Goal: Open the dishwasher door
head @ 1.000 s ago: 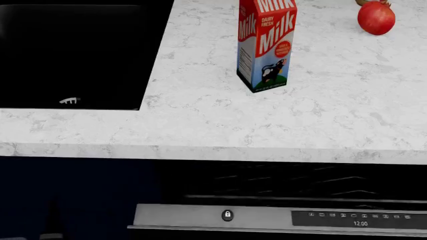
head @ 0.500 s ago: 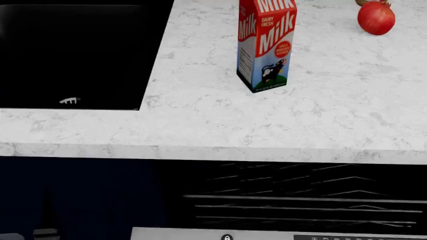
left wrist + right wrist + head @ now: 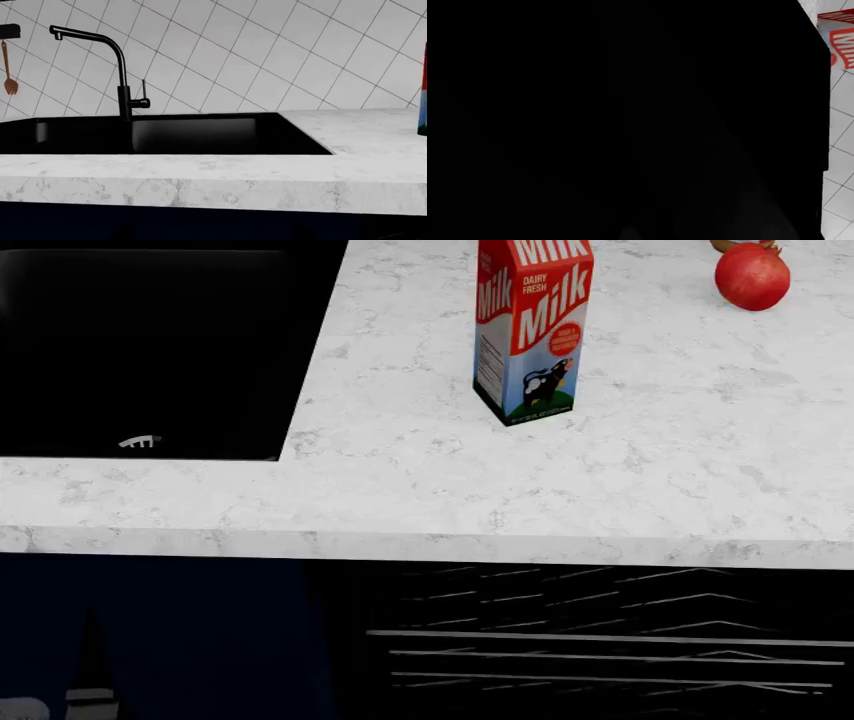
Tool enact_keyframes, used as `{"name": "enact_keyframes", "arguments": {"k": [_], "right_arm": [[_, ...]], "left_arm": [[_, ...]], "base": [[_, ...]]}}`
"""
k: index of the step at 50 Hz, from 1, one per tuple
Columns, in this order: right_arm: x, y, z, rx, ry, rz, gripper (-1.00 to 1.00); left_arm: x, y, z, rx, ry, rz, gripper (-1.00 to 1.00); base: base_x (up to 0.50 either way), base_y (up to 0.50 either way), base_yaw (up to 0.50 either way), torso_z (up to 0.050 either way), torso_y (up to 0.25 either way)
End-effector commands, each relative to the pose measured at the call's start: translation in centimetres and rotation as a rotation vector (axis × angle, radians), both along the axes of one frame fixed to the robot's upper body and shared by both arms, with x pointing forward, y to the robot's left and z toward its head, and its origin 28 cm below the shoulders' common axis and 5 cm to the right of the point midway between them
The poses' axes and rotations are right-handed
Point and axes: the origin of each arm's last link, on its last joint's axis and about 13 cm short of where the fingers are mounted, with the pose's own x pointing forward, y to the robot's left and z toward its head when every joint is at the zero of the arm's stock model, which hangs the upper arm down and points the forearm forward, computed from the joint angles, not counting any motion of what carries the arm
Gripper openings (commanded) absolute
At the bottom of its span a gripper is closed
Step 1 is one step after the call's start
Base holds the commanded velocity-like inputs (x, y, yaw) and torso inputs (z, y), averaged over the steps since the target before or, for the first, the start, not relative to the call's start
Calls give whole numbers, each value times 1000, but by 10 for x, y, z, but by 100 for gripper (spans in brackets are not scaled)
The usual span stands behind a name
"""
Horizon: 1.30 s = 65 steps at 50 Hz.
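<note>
Wire dishwasher racks show beneath the marble countertop. A milk carton stands above. The left claw is dimly visible, its fingers apart; I cannot tell the right one's state.

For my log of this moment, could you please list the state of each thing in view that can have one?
Dishwasher: open, wire racks exposed under the counter; its door is out of view.
Milk carton: upright on the marble countertop, closed as far as visible.
Pomegranate: whole, resting on the countertop.
Faucet: no water running.
Sink: no water or dishes visible.
Grippers: left partly in view, fingers apart; right one's state not visible.
</note>
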Motion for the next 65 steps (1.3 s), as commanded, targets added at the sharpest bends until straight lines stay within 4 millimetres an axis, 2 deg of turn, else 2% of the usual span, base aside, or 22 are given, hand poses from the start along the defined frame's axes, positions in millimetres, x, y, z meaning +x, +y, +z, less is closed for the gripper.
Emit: {"name": "enact_keyframes", "arguments": {"k": [1, 24, 37, 45, 49, 58, 65], "right_arm": [[-37, 13, -13, 65, 147, 43, -100], [-91, 12, -38, 102, 242, 6, -100], [-109, 12, -47, 107, 291, -4, -100], [-128, 17, -60, 119, 358, 13, -100], [-131, 17, -60, 118, 364, 12, -100], [-157, 13, -62, 102, 472, 22, -100], [-166, 14, -61, 112, 549, 36, -100]], "left_arm": [[1, 0, 2, 6, -6, 0, 100], [5, -1, 7, 13, -14, -5, 100], [7, -2, 12, 18, -23, -16, 100], [8, -2, 13, 17, -26, -11, 100], [9, -2, 14, 19, -25, -15, 100], [11, -3, 17, 23, -34, -18, 100], [11, -3, 18, 23, -36, -20, 100]], "base": [[0, 0, 0, 0, 0], [0, 1, 2, -1, 0], [2, 1, 2, -1, 0], [2, 1, 3, -3, 0], [3, 1, 4, -3, 0], [5, 1, 4, -3, 0], [2, 1, 3, -3, 0]]}}
